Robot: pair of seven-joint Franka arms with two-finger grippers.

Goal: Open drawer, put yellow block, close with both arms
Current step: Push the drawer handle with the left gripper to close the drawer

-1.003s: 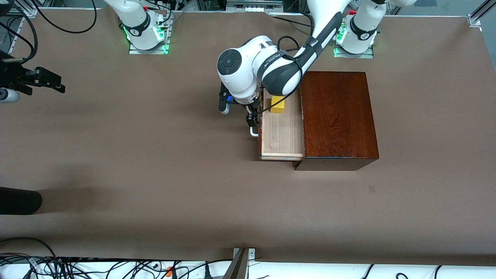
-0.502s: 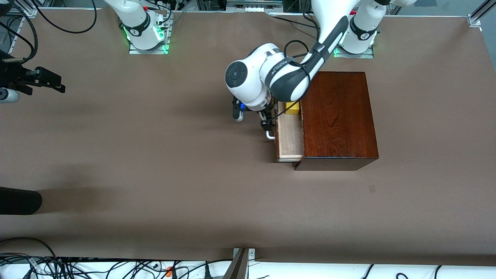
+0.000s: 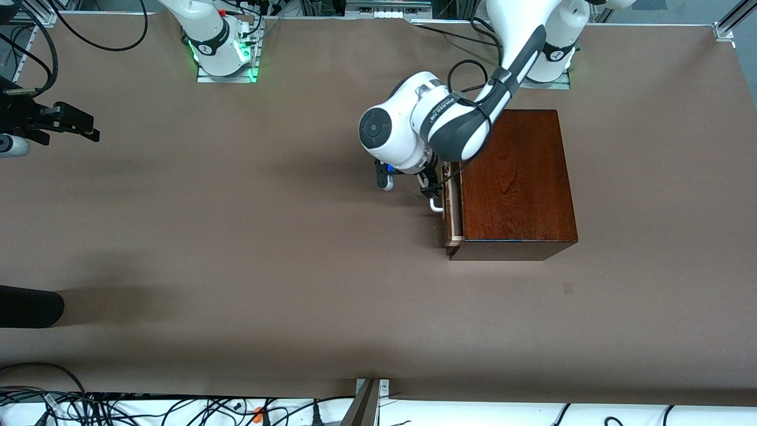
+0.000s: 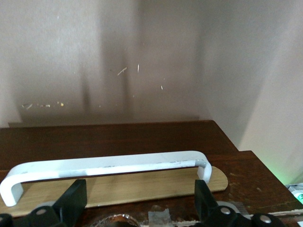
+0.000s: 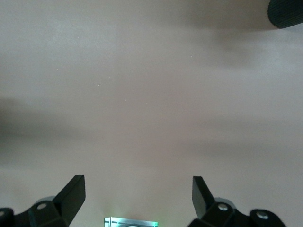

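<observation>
Drawer [image 3: 453,220]: over the last second it went from roughly half out to nearly shut. Only a thin strip of pale wood showed beside the box [image 3: 514,177], centre of frame.

Yellow block: seen in the drawer a second earlier, now out of sight, judged carried in under the box top.

Left hand [image 3: 434,192]: at the white handle [image 4: 106,163], fingers [image 4: 73,201] spread wide, gripping nothing, apparently pushing the drawer front.

Right hand [image 3: 89,129]: waiting at the left edge of frame at the right arm's end, fingers spread, empty, over bare worktop.

Task status: judged almost complete, with only a last push left.

Worktop [image 3: 236,236]: plain brown covering, lightly specked near the box.

Room: green-lit arm bases along the top, loose cables [image 3: 71,408] along the bottom edge.
</observation>
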